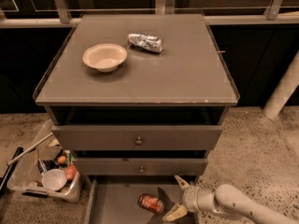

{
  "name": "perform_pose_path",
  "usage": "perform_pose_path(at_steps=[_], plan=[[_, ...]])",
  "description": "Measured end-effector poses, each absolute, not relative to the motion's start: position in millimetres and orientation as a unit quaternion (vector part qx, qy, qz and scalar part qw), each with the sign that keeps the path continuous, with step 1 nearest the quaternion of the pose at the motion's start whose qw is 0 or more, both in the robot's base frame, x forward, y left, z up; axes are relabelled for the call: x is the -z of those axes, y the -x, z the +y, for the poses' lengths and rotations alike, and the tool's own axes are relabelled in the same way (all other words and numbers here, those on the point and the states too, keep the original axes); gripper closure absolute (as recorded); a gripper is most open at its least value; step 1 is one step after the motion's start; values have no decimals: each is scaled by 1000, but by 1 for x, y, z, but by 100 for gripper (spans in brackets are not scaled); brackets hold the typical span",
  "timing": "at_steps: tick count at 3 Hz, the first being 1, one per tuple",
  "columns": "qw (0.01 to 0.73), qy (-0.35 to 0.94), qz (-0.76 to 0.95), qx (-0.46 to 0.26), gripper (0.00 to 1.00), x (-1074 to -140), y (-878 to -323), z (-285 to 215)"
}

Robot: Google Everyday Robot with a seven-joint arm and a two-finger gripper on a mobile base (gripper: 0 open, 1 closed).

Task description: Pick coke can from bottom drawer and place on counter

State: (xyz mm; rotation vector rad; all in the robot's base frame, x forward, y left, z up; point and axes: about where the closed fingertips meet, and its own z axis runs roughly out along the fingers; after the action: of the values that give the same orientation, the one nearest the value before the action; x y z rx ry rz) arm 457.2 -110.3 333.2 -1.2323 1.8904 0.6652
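Observation:
The coke can [151,203] lies on its side in the open bottom drawer [112,204], a shallow grey tray at the foot of the cabinet. My gripper [178,198] reaches in from the lower right, just right of the can. Its two pale fingers [181,182] are spread apart, one above and one below the can's right end, not closed on it. The counter [187,73] is the flat grey-brown top of the cabinet above.
A beige bowl [104,56] and a crumpled silver can [145,42] sit on the counter. Two knobbed drawers [138,140] are above the open one. A clear bin [44,174] of odds and ends stands on the floor at left. A white post [282,90] stands at right.

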Motion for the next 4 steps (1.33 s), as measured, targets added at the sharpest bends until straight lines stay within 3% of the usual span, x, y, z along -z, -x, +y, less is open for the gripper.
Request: perform_pose_path(at_steps=[4], plan=[[401, 510, 727, -226, 0, -273, -446, -85]])
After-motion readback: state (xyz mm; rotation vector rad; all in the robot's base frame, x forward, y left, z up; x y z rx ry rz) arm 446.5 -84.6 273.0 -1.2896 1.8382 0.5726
